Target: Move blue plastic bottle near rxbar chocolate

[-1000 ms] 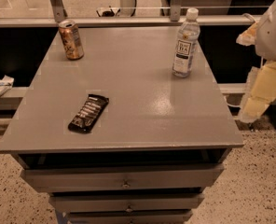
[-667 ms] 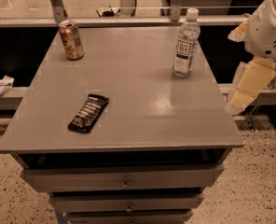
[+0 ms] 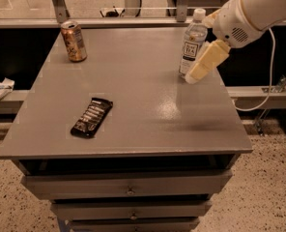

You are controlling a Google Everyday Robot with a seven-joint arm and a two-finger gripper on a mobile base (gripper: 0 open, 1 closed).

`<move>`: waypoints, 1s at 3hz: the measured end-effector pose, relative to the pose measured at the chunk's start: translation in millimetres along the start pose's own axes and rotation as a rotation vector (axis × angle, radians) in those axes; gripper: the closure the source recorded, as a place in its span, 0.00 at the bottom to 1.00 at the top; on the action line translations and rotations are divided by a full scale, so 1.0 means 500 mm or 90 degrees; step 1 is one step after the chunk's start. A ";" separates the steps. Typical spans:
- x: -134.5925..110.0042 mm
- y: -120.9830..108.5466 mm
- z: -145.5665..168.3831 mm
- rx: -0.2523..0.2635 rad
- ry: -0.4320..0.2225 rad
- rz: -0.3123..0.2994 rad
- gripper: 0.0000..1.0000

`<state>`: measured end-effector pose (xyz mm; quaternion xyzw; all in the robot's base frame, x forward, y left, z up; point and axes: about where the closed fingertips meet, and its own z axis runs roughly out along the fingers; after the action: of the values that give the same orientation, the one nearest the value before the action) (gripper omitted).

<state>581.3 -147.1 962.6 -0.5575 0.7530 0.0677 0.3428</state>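
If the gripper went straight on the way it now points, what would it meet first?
The gripper hangs at the right side of the bottle, pointing down and to the left. It would most likely meet the tabletop at the bottle's foot first, or perhaps the bottle's lower side; depth is unclear.

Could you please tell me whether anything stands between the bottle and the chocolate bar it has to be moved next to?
Nothing visible does. Only bare table lies between the bottle at the back right and the chocolate bar at the front left. The can stands off that line, at the back left. The gripper is right beside the bottle.
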 end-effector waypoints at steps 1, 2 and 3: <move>-0.022 -0.049 0.026 0.043 -0.048 0.003 0.00; -0.016 -0.098 0.026 0.101 -0.082 0.015 0.00; -0.010 -0.120 0.027 0.117 -0.103 0.025 0.00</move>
<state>641.1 -159.0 972.3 -0.5013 0.7369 0.0500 0.4509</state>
